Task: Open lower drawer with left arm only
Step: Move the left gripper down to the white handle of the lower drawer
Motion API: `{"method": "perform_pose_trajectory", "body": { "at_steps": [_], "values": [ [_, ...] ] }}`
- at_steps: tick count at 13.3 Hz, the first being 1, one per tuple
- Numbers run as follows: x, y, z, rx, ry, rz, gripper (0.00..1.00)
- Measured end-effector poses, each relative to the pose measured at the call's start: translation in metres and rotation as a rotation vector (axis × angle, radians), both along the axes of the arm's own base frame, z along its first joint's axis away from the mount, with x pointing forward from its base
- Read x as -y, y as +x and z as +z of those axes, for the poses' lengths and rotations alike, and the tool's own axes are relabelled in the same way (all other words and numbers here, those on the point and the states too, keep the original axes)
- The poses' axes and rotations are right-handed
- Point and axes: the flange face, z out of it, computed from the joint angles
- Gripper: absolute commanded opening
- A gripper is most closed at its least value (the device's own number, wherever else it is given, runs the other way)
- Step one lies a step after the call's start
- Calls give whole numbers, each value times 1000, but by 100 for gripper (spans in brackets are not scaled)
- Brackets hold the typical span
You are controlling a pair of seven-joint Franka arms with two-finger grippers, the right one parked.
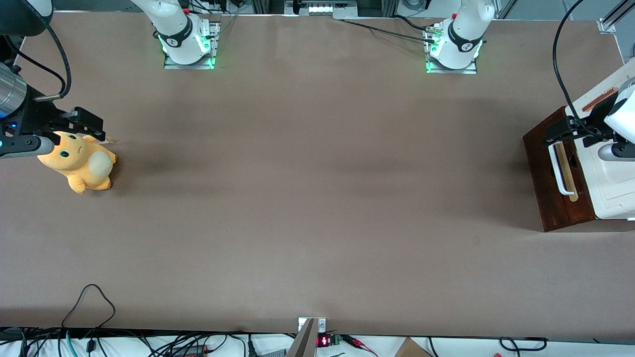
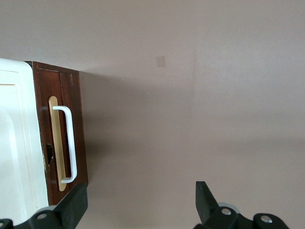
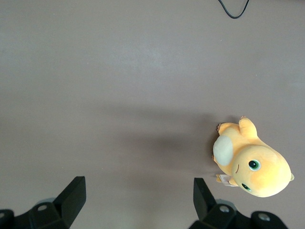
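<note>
Front view: the lower drawer [image 1: 555, 173] sits at the working arm's end of the brown table [image 1: 307, 188], its white handle [image 1: 556, 171] facing wide bare tabletop. The left arm [image 1: 617, 124] is cut off at the picture's edge; its gripper [image 1: 563, 130] hangs above the drawer front. Left wrist view: the gripper [image 2: 142, 202] has jaws spread wide, holding nothing, with the drawer [image 2: 64, 131] beside one finger [image 2: 71, 207]. Right wrist view: an orange plush toy [image 3: 252, 164] lies on the table.

Pincer [image 1: 563, 130] above lower drawer [image 1: 555, 183] (fingers apart), working arm's end
</note>
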Motion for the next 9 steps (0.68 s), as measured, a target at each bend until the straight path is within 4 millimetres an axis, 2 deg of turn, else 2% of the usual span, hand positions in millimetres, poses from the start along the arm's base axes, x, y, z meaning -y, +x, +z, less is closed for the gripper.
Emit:
{"method": "perform_pose_trajectory", "body": {
  "at_steps": [9],
  "values": [
    [6, 1, 4, 5, 22, -39, 100]
  ]
}}
